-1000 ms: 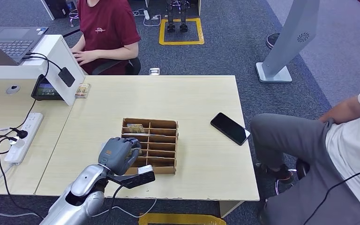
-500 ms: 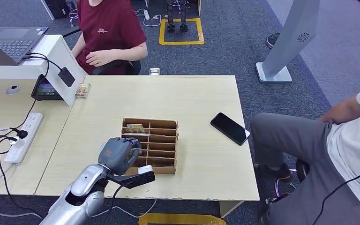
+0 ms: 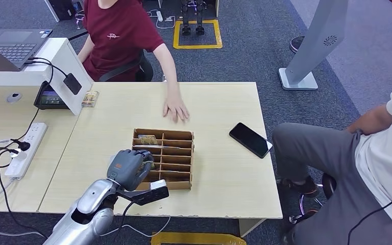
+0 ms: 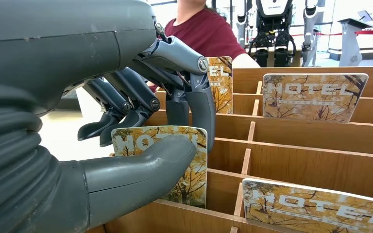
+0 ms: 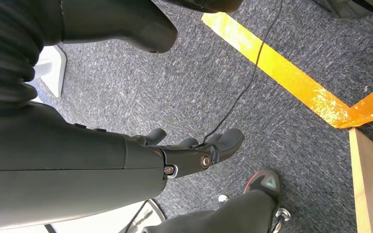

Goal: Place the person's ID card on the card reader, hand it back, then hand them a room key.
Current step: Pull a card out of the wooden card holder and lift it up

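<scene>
pinching a key card [image 4: 175, 162] between thumb and fingers, the left hand [image 3: 130, 168] sits over the near-left slots of the card box [image 3: 181, 153], the card standing upright in its slot with its long face toward the hand; the right hand [image 5: 189, 153] hangs over the carpet, fingers loosely apart and holding nothing. the person's hand [image 3: 176, 109] lies flat on the table [image 3: 214, 97] just beyond the box, so the card likely has to rise clear of the slot, then travel forward and a little right; the left hand is far nearer.
</scene>
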